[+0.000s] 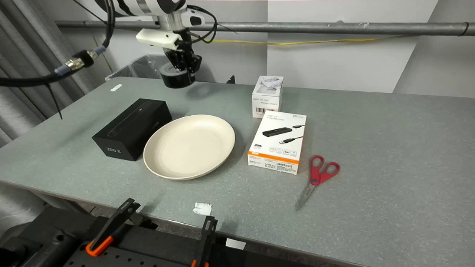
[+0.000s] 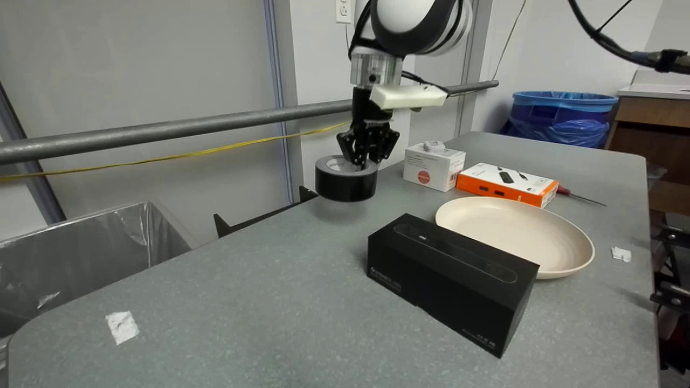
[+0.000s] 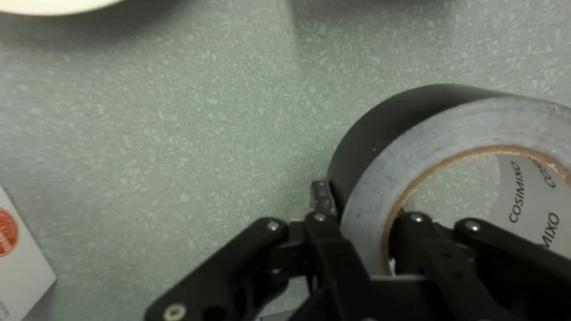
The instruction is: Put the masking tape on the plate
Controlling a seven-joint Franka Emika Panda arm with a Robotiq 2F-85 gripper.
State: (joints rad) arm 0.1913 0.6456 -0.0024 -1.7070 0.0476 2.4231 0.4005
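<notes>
Masking tape point(image 2: 346, 183) hangs clear of the desk point(image 1: 371, 148), to one side of the plate point(image 1: 191, 146) and not yet over it, with its hollow facing up. The end effector point(image 3: 363, 207) clamps the wall of the roll: one of its fingers point(image 3: 323, 198) presses the outside, the other sits within the hollow. The step in hand seems to be the carry to the plate.

Right beside the plate lies the black box point(image 1: 131, 128); whether they touch cannot be told. On the plate's other side are the small white box point(image 2: 434, 167) and the flat white-and-orange box point(image 1: 278, 142). The best approach to the plate looks to be between the black box and the small white box, high enough to pass the plate's rim.

Because the grip is at one edge, the roll itself, rather than the end effector, should be centred over the plate. A slow, level descent onto the plate's flat middle should keep it from tipping. Only then should the fingers part slightly and rise straight up; a sideways exit would probably drag the roll along.
</notes>
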